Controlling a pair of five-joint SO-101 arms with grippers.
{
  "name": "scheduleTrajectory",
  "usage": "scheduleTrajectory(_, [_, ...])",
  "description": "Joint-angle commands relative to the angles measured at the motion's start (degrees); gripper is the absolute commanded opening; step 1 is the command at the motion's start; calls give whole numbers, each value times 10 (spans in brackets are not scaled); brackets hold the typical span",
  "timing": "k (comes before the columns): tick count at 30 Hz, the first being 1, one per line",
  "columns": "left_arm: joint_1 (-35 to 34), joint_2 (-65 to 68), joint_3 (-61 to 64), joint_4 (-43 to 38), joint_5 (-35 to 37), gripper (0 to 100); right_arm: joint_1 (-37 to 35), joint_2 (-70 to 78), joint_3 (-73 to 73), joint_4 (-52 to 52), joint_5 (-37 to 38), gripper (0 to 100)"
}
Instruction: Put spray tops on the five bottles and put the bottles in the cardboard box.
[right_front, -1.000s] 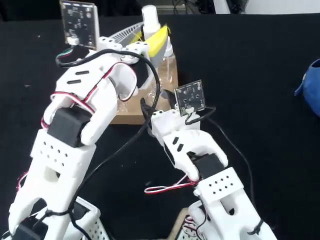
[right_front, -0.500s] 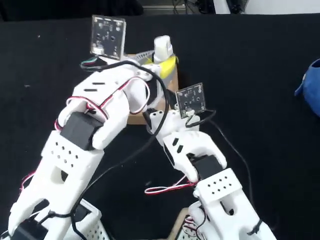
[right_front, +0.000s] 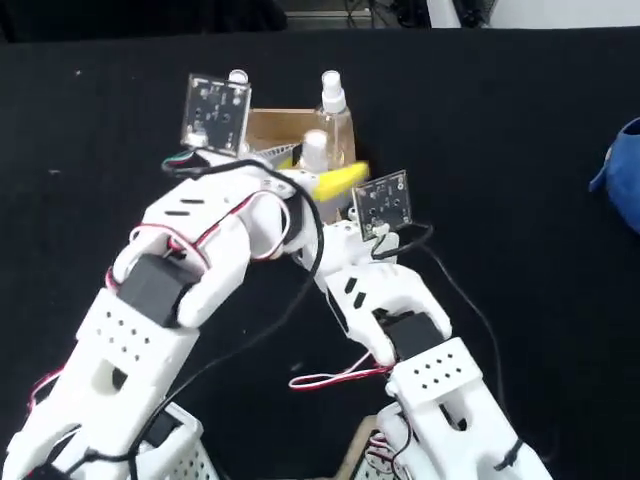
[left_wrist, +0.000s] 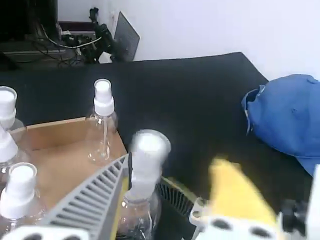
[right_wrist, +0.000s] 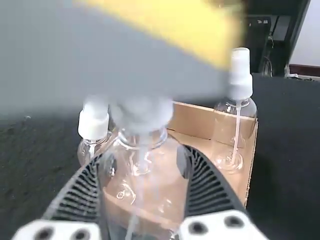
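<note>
This is looking like a robotics lab or hobby workshop: two white plastic arms (right_front: 150, 330) are sitting at a black-clothed worktop (right_front: 520, 150), bare circuit boards (right_front: 215, 112) are riding on their wrists with loose wires (right_front: 330, 378) trailing, and tangled cables (left_wrist: 75, 42) are lying behind by a white wall (left_wrist: 200, 25).

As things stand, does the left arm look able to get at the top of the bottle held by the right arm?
Likely yes: the left gripper stands open, its jaws either side of the top, and the right gripper is shut lower down on the bottle.
</note>
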Motion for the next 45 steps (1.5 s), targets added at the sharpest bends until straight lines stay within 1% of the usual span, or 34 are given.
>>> scheduleTrajectory(1, [-15,-53,-9,-5,7,381,-7,-23,-6,-14,1,10])
scheduleTrajectory(3, [-29,-76,-21,-5,4,388,-7,-23,-6,-14,1,10])
scheduleTrajectory(6, [-80,-112,-40,7,2,388,-6,-23,-5,-14,1,10])
scheduleTrajectory(8, [-122,-136,-49,46,1,388,-6,-23,-5,-14,1,10])
scheduleTrajectory(11, [-190,-180,-51,125,1,388,-4,-23,-5,-15,1,10])
scheduleTrajectory(13, [-232,-213,-43,171,1,388,11,-23,-8,-15,-4,10])
scheduleTrajectory(14, [-253,-227,-30,188,1,388,19,-23,-9,-16,-4,10])
scheduleTrajectory(16, [-300,-246,15,192,0,388,40,-23,-8,-29,-4,10])
scheduleTrajectory(18, [-330,-265,85,164,1,388,51,-23,-4,-46,-18,10])
scheduleTrajectory(20, [-337,-279,160,103,3,388,59,-23,1,-52,-37,10])
scheduleTrajectory(22, [-341,-287,236,17,1,388,64,-23,3,-52,-40,10])
scheduleTrajectory(26, [-340,-296,388,-180,1,379,78,-22,12,-52,-42,10])
scheduleTrajectory(28, [-341,-300,451,-261,1,338,77,-22,12,-55,-42,10])
scheduleTrajectory(30, [-345,-302,497,-312,1,284,77,-19,19,-76,-43,10])
scheduleTrajectory(32, [-365,-307,516,-316,1,243,77,-22,29,-96,-43,10])
scheduleTrajectory(34, [-391,-319,524,-292,1,215,76,-20,35,-109,-43,10])
scheduleTrajectory(37, [-438,-344,524,-254,1,205,69,-22,43,-112,-40,10])
scheduleTrajectory(39, [-458,-363,524,-229,5,203,80,-23,46,-112,-40,10])
scheduleTrajectory(41, [-456,-379,528,-222,3,204,79,-19,48,-109,-44,10])
scheduleTrajectory(45, [-424,-411,576,-222,1,205,45,-23,49,-111,-40,10])
